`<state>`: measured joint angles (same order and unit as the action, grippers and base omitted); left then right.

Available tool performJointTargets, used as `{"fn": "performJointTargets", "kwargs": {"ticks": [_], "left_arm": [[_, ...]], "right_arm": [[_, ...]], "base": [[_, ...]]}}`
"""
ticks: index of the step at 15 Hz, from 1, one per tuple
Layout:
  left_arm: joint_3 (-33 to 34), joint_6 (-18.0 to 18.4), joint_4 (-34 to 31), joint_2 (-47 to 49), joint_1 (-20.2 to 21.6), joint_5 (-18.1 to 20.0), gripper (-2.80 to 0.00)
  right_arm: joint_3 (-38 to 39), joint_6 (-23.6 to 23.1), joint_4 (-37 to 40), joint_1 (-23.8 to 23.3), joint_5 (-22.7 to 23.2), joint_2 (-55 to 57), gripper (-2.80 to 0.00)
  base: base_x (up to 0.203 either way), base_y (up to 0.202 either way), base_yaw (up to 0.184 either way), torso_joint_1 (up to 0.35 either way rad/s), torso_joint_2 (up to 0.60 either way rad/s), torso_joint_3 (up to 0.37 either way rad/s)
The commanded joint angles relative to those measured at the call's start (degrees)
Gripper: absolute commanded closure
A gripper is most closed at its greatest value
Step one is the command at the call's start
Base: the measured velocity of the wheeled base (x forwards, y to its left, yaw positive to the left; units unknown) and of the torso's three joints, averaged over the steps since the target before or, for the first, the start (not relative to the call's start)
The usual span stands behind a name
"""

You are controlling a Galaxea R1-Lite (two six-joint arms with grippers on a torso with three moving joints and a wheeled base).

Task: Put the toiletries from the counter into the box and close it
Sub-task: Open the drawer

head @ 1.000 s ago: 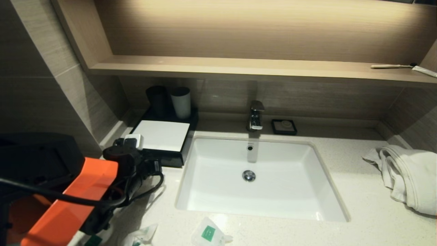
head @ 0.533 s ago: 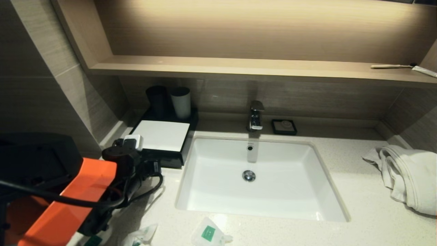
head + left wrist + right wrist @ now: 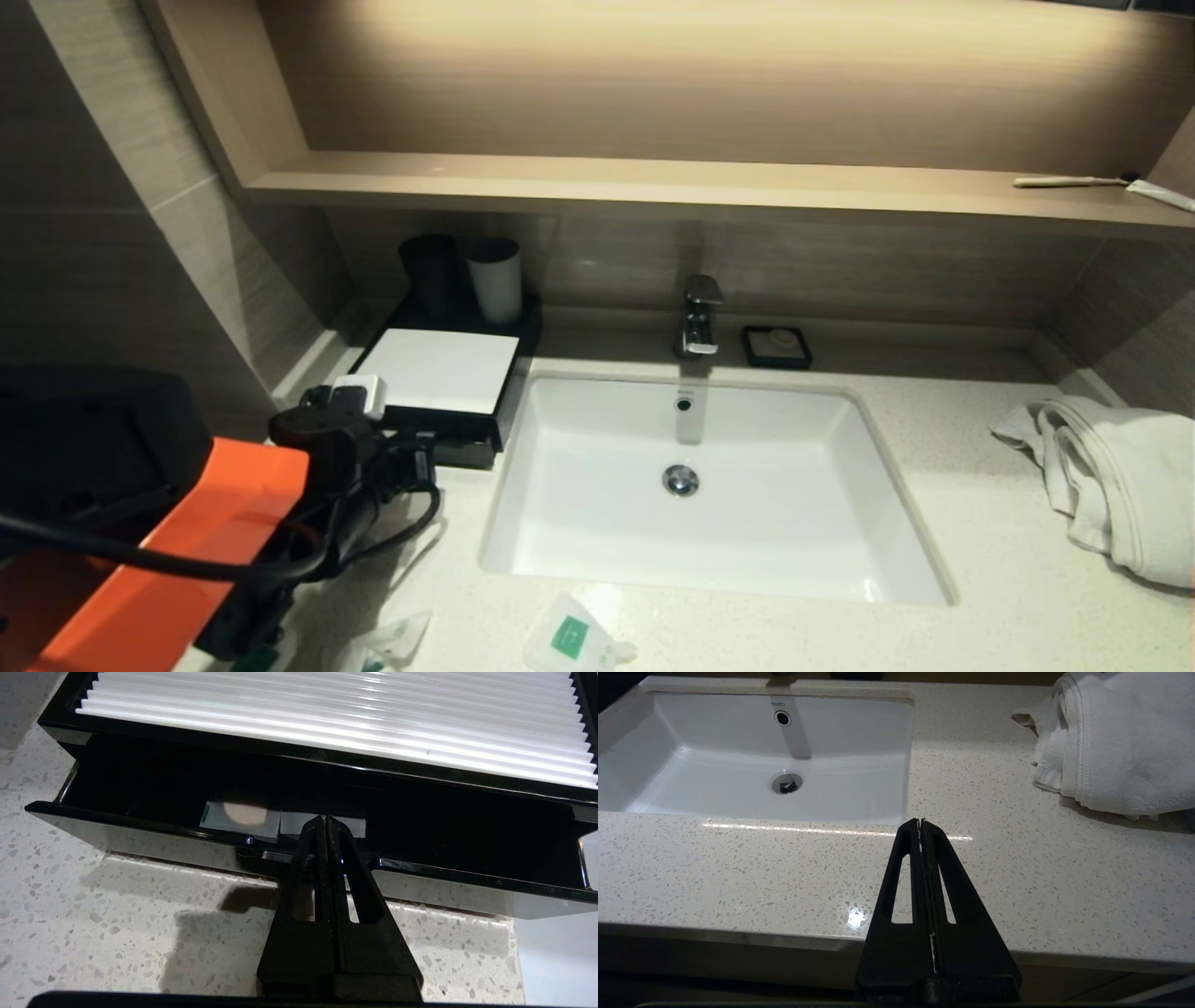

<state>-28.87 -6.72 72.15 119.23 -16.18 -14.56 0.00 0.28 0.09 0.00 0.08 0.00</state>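
Observation:
The black box with a white ribbed top (image 3: 439,369) stands left of the sink; its white top also fills the far part of the left wrist view (image 3: 327,714). Its drawer (image 3: 140,835) is pulled partly out, and a clear packet (image 3: 240,816) lies inside. My left gripper (image 3: 425,457) (image 3: 324,819) is shut, its tips reaching over the notch in the middle of the drawer's front wall. Two packets with green labels (image 3: 569,639) (image 3: 383,644) lie on the counter's front edge. My right gripper (image 3: 920,821) is shut and empty above the counter's front, right of the sink.
The white sink (image 3: 560,523) with its faucet (image 3: 700,317) fills the middle. A folded white towel (image 3: 1120,476) lies at the right. Two cups (image 3: 467,275) stand behind the box. A black soap dish (image 3: 777,345) sits by the faucet. A toothbrush (image 3: 1074,181) lies on the shelf.
My left arm has drawn back a little toward me, and the drawer front has come out slightly with it. Nothing else has moved.

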Motion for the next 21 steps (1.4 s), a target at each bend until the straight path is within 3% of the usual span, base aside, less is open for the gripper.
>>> {"fn": "performJointTargets", "kwargs": {"ticks": [1, 15, 21], "left_arm": [[0.7, 0.0, 0.6, -1.5, 0.0, -0.1, 0.0], [6.9, 0.0, 1.0, -5.9, 0.0, -0.1, 0.0], [3.9, 0.1, 0.3, -6.0, 0.0, -0.1, 0.0]], "right_arm": [[0.0, 0.0, 0.0, 0.0, 0.0, 0.0, 0.0], [0.0, 0.0, 0.0, 0.0, 0.0, 0.0, 0.0], [0.0, 0.0, 0.0, 0.0, 0.0, 0.0, 0.0]], "base": [[0.0, 0.0, 0.0, 0.0, 0.0, 0.0], [0.0, 0.0, 0.0, 0.0, 0.0, 0.0], [0.0, 0.0, 0.0, 0.0, 0.0, 0.0]]}}
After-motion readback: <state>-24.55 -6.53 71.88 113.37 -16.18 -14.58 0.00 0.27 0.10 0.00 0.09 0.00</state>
